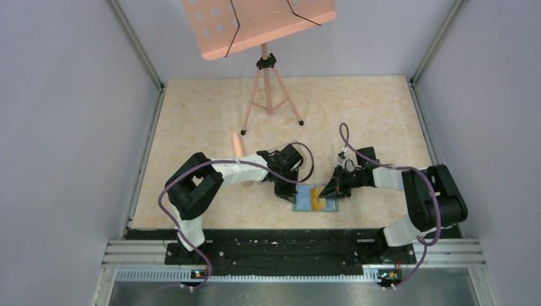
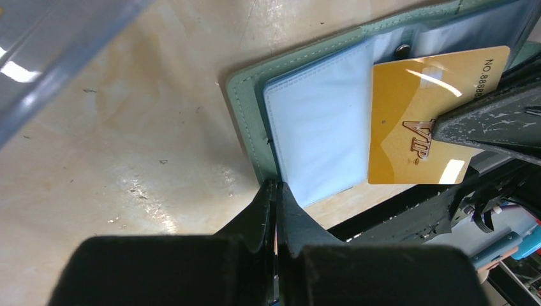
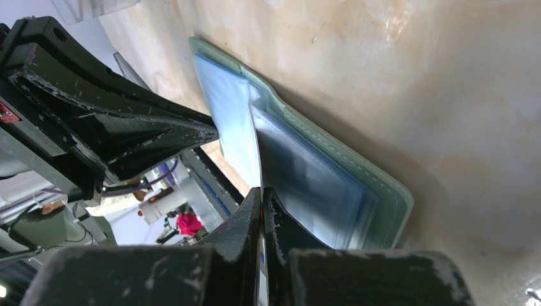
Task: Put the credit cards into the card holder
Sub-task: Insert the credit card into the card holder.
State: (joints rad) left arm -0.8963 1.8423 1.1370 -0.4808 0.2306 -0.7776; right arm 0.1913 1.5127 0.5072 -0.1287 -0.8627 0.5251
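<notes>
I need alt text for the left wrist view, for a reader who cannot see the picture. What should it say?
The left gripper, seen from its own wrist, is shut on the edge of an open green card holder lying on a beige table. The right gripper holds a yellow VIP card over the holder's pale blue sleeve.

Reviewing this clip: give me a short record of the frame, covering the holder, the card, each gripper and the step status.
card holder: open on the table, sleeves exposed
orange card: VIP print up, one end overlapping a sleeve, most of it outside
right gripper: shut on the orange card's other end
left gripper: shut, tips at the holder's edge; a pinch on it is unclear
step: card not yet seated
</notes>
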